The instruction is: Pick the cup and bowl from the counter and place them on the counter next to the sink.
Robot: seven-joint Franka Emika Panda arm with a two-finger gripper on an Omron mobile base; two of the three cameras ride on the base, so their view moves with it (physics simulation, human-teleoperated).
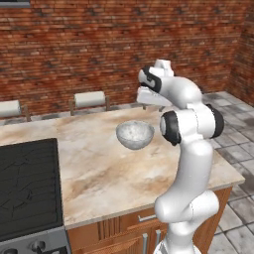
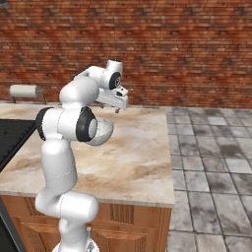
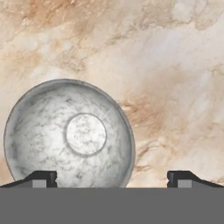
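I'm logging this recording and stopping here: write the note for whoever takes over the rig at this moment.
Gripper: open, empty, held above the counter, looking down on the bowl.
Bowl: upright and empty on the marbled counter, toward its back edge; in the hand view it sits toward one fingertip, not centred between them.
Cup and sink: not located from this position.
Done: nothing placed yet; the bowl is not grasped.
Left: centre on the bowl's rim, grip it, carry it to the counter beside the sink, then find the cup and do the same.
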